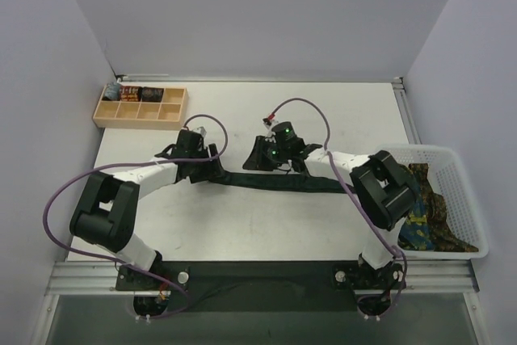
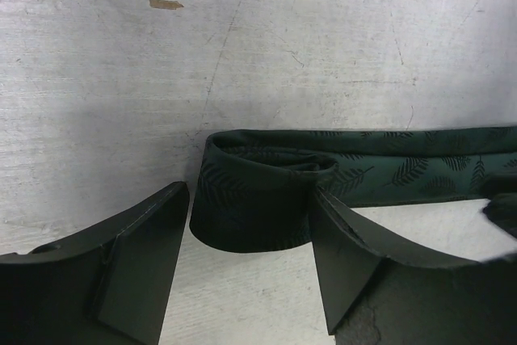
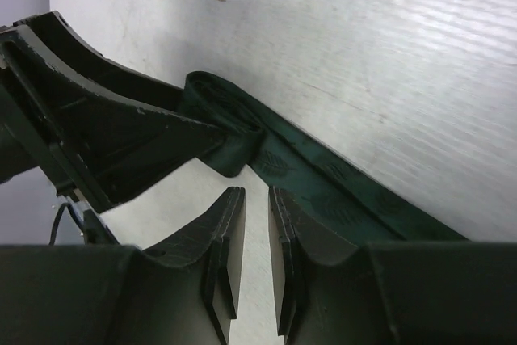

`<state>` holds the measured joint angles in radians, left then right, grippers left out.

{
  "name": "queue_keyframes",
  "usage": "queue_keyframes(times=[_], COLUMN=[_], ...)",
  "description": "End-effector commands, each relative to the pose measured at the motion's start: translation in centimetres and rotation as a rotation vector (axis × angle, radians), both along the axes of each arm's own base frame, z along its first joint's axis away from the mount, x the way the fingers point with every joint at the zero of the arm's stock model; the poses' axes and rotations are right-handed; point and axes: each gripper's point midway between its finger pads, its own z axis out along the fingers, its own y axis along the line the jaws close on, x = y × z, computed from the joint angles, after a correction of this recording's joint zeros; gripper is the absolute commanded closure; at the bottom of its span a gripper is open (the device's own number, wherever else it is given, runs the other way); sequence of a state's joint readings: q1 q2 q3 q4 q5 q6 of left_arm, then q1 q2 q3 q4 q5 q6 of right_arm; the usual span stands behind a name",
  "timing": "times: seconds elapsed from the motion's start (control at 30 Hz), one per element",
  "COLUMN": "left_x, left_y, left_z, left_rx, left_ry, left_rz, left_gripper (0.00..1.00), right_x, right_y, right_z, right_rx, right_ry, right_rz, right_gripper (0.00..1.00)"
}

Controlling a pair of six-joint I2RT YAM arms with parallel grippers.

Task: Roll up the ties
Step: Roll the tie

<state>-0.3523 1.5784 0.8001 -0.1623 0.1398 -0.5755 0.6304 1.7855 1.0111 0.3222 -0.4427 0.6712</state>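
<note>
A dark green tie [image 1: 283, 183] with a faint leaf pattern lies stretched left to right across the middle of the table. Its left end is turned over into a small roll [image 2: 250, 216]. My left gripper [image 2: 250, 195] stands open around that roll: the right finger [image 2: 339, 248] touches it, the left finger [image 2: 145, 256] is apart from it. My right gripper [image 3: 257, 191] hovers beside the tie [image 3: 323, 175], its jaws a narrow gap apart with only bare table between them. From above, the left gripper [image 1: 208, 166] sits at the tie's left end and the right gripper [image 1: 275, 161] along the tie's back edge.
A wooden compartment tray [image 1: 139, 115] holding rolled ties [image 1: 133, 93] stands at the back left. A white basket [image 1: 452, 155] at the right edge holds a blue-and-yellow tie [image 1: 422, 220] and a brown one. Purple cables [image 1: 56, 195] loop off both arms. Walls enclose the table.
</note>
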Motion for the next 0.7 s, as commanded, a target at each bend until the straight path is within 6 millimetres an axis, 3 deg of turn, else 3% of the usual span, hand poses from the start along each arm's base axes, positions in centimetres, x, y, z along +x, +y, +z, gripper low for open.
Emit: queue_keyframes(times=[0.0, 0.27, 0.67], left_x=[-0.6, -0.7, -0.6], left_y=[0.9, 1.4, 1.2], left_z=[-1.1, -0.9, -0.5], left_rx=[0.057, 0.085, 0.097], left_ry=[0.027, 0.011, -0.01], left_rz=[0.05, 0.084, 0.089], left_gripper=[0.28, 0.31, 0.32], right_x=[0.3, -1.0, -0.7], right_y=[3.9, 6.5, 7.4], right_z=[1.6, -0.5, -1.9], right_rx=[0.14, 0.201, 0.187], right_ry=[0.017, 0.094, 0.118], right_rz=[0.03, 0.073, 0.086], right_gripper=[0.8, 0.86, 0.87])
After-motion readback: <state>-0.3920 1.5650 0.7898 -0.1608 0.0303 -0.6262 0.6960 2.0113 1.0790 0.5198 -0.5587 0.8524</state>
